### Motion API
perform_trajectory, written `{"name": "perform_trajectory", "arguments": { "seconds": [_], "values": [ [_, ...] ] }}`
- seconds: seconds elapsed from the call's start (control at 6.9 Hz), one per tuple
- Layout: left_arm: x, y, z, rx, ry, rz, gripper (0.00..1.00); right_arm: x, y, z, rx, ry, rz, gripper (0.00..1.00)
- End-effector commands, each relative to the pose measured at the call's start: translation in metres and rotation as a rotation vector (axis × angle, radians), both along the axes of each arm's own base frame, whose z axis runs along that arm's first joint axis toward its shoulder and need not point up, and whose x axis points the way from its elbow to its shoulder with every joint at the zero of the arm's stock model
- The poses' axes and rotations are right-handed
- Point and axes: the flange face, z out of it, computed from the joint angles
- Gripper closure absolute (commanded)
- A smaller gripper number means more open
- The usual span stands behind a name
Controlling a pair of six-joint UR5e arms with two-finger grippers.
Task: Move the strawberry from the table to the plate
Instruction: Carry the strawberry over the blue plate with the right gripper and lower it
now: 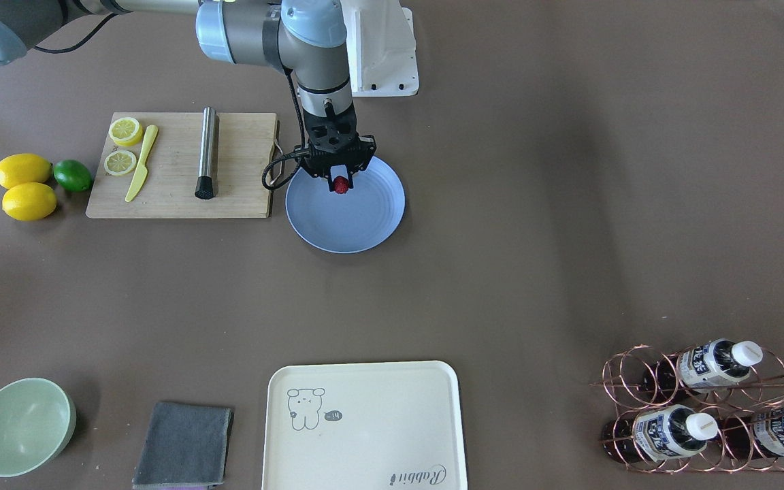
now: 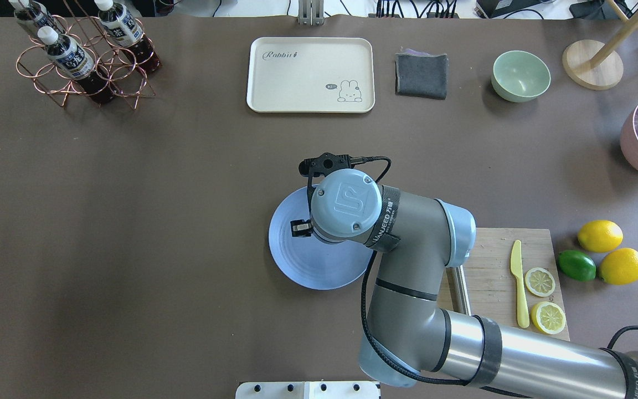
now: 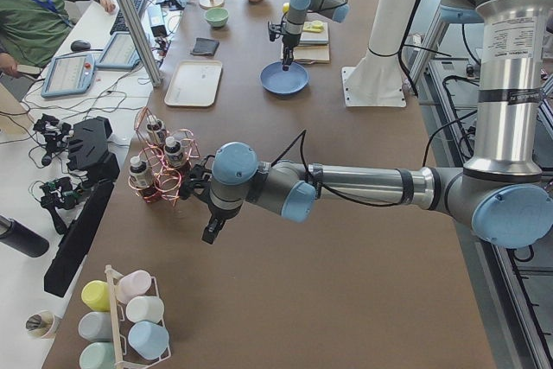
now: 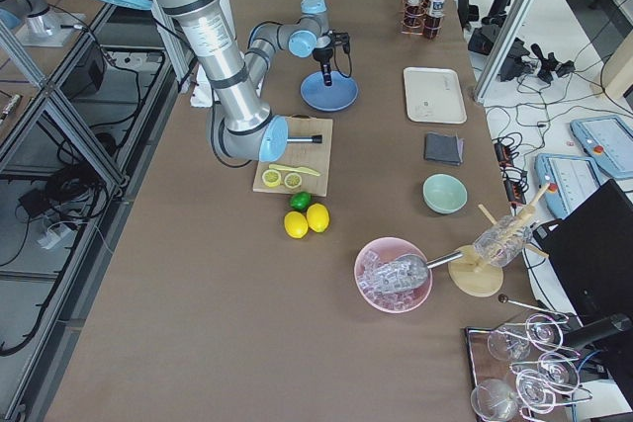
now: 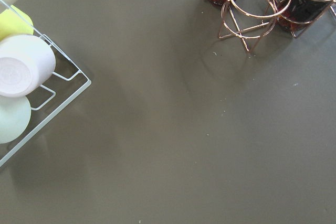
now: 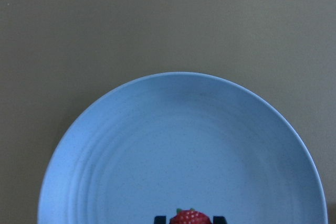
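My right gripper (image 1: 341, 184) points straight down over the back part of the round light blue plate (image 1: 351, 224), shut on the small red strawberry (image 1: 341, 185). The right wrist view has the strawberry (image 6: 190, 217) at its bottom edge between two dark fingertips (image 6: 160, 217), with the plate (image 6: 184, 145) filling much of the view above it. I cannot tell whether the berry touches the plate. The overhead view hides the berry under the wrist above the plate (image 2: 308, 266). My left gripper (image 3: 210, 232) hangs over the brown table (image 1: 535, 238) near the bottle rack; whether it is open or shut I cannot tell.
A wooden cutting board (image 1: 174, 167) with lemon slices, a yellow knife and a metal cylinder lies right beside the plate. Two lemons (image 1: 24, 187) and a lime (image 1: 72, 175) lie beyond it. A cream tray (image 1: 365, 422), green bowl (image 1: 21, 425), grey cloth (image 1: 184, 442) and copper bottle rack (image 1: 698, 408) line the operators' side.
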Motion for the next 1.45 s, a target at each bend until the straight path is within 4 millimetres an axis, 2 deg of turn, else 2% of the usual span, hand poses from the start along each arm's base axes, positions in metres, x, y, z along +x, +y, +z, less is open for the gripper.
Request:
{"name": "perform_trajectory", "arguments": {
  "seconds": [0.0,0.14,0.29,0.58,0.72,1.01,1.16,1.3],
  "values": [
    [-0.004,0.005,0.005,-0.008,0.003,-0.005,0.02,-0.021,-0.009,0.013,0.015,-0.01,0.009,1.0],
    [-0.004,0.004,0.005,-0.009,0.003,-0.004,0.02,-0.031,-0.015,0.026,0.025,-0.033,0.01,1.0],
    [-0.003,0.001,0.005,-0.009,0.0,-0.004,0.02,-0.032,-0.015,0.031,0.021,-0.028,0.012,1.0],
    [-0.003,-0.002,0.0,-0.03,0.002,-0.004,0.02,-0.032,-0.015,0.034,0.017,-0.021,0.01,1.0],
    [-0.004,-0.002,0.001,-0.035,0.002,-0.005,0.02,-0.031,-0.014,0.032,0.015,-0.024,0.009,0.01],
    [-0.004,-0.004,0.0,-0.034,0.001,-0.006,0.02,-0.023,-0.019,0.029,0.01,-0.018,0.018,0.0],
    [-0.003,-0.004,0.001,-0.035,-0.001,-0.005,0.02,0.0,-0.028,0.015,0.004,-0.003,0.027,0.0],
    [-0.004,-0.002,0.001,-0.037,0.0,-0.006,0.02,0.042,-0.039,-0.004,-0.035,0.019,0.035,0.0]
  ]
}}
